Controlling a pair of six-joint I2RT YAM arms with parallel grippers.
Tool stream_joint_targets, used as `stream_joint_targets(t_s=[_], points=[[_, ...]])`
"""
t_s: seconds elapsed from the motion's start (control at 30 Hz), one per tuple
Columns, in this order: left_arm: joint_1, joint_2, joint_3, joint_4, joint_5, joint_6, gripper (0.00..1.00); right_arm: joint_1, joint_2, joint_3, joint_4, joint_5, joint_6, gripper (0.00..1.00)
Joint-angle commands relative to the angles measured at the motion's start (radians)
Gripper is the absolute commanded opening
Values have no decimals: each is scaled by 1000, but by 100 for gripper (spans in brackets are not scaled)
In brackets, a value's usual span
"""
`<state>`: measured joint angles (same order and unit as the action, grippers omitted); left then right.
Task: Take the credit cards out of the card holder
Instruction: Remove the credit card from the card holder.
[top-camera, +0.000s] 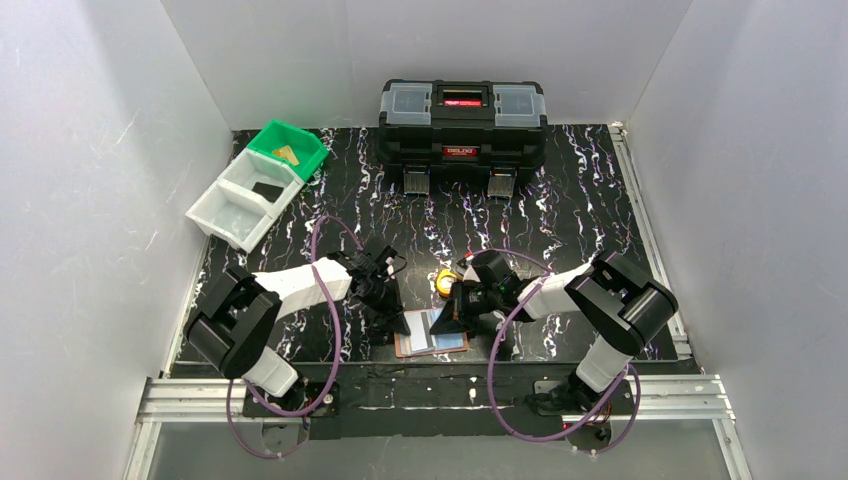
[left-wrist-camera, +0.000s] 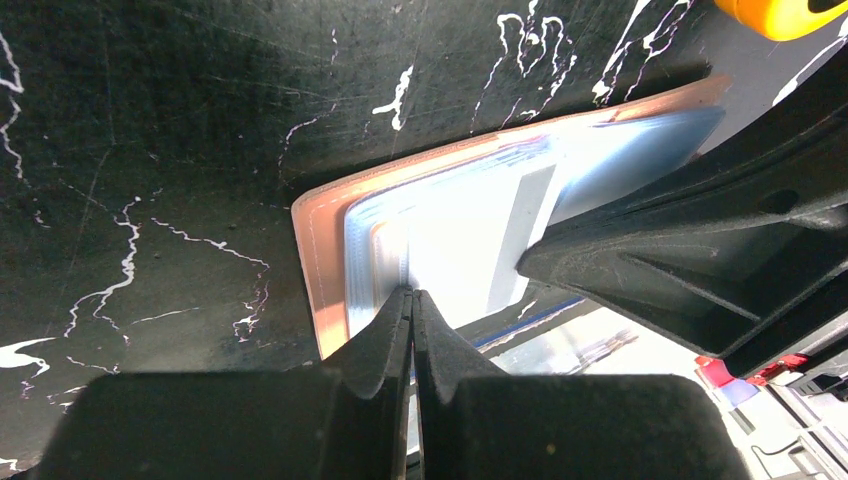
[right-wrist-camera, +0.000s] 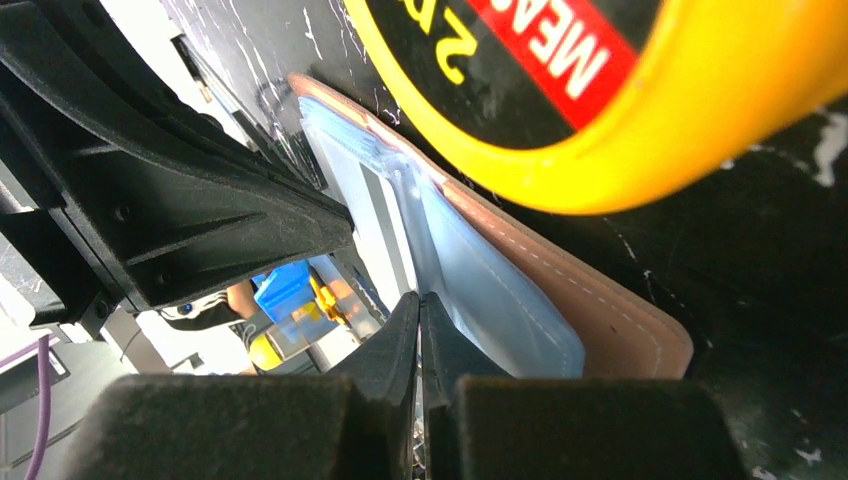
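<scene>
The card holder (top-camera: 432, 336) lies open near the table's front edge, tan leather with pale bluish clear sleeves (left-wrist-camera: 600, 150). A whitish credit card (left-wrist-camera: 470, 250) sits in a sleeve. My left gripper (left-wrist-camera: 412, 293) is shut, its tips pinched at the near edge of that card and sleeve. My right gripper (right-wrist-camera: 420, 298) is shut on the edge of a clear sleeve (right-wrist-camera: 490, 290) from the opposite side. In the top view the left gripper (top-camera: 392, 318) and the right gripper (top-camera: 452, 316) flank the holder. A gold-tan card (top-camera: 289, 154) and a black card (top-camera: 266, 189) lie in the bins.
A round yellow tape measure (top-camera: 444, 282) lies just behind the holder, close to the right gripper (right-wrist-camera: 600, 110). A large black toolbox (top-camera: 462, 122) stands at the back. A green bin (top-camera: 300, 138) and a white bin (top-camera: 232, 212) sit at the back left.
</scene>
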<state>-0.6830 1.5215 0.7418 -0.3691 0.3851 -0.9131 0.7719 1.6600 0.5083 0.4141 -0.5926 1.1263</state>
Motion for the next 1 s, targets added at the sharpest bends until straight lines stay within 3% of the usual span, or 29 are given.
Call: stream_joint_targets(t_s=[0.0,0.37,0.73,0.97], points=[[-9,45,-31,-77,-132,30,0,-8,-2,-13,46,-13,9,5],[10,27,-44,-114,-168,50,0,-43,-64,-65,-1,34,-24,2],[9,39,-32,-120,-170,58,0,-44,-66,-59,-53,60,-37,5],[9,44,-27,-120,-164,64,0,-46,-72,-57,-39,45,-54,18]])
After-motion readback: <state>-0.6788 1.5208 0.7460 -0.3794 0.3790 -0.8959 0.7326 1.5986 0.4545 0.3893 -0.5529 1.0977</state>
